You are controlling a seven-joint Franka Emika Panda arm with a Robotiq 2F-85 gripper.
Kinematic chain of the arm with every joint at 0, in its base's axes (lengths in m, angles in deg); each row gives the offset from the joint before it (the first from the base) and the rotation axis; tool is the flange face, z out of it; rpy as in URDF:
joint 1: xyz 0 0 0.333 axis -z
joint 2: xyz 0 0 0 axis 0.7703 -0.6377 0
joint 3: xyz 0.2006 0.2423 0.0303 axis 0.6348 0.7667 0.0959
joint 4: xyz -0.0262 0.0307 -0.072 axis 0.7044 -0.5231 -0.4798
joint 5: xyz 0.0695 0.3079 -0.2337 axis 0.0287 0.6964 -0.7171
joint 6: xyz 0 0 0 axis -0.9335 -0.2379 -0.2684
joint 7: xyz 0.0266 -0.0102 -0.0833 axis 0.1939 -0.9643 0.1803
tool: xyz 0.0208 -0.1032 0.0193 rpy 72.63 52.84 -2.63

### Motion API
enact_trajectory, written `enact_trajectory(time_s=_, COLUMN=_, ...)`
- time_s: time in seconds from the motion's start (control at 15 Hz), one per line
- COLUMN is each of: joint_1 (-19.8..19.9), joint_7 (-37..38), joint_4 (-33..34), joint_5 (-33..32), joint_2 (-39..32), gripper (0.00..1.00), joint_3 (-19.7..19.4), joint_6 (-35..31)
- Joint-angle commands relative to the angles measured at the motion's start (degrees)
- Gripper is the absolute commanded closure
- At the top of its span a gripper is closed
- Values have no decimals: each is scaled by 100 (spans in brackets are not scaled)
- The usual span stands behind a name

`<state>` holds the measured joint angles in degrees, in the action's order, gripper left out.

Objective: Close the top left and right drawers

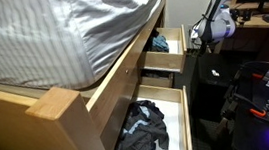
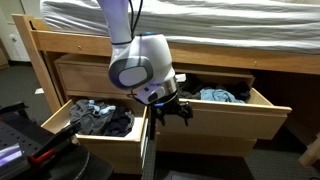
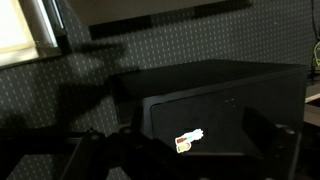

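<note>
Left drawer [image 2: 100, 150]: stood pulled out, filled with dark clothes [image 2: 100, 120].
Gripper [image 2: 168, 115]: hung low between both drawers, fingers spread, gripping nothing.
Right drawer [image 2: 225, 125]: stood pulled out, held a blue garment [image 2: 215, 96].
Arm [image 2: 128, 30]: reached down before the wooden bed frame [image 2: 45, 45].
Mattress [image 2: 220, 18]: lay on the frame, under a striped sheet.
Wrist view: showed a black box [image 3: 220, 95] bearing a small sticker [image 3: 189, 141].

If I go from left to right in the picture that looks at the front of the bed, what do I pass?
Open drawer with grey clothes → pincer → open drawer with blue clothes.
</note>
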<state>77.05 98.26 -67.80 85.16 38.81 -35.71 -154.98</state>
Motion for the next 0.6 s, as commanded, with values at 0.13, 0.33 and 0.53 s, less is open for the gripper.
enact_trajectory(time_s=0.13, joint_1=66, joint_7=-161, joint_4=400, joint_5=439, joint_2=-281, gripper=0, joint_3=-13, joint_6=13)
enact_trajectory(time_s=0.33, joint_1=126, joint_7=-144, joint_4=569, joint_5=506, joint_2=-445, gripper=0, joint_3=-12, joint_6=13)
enact_trajectory(time_s=0.53, joint_1=127, joint_7=-42, joint_4=567, joint_5=648, joint_2=-481, gripper=0, joint_3=21, joint_6=-228)
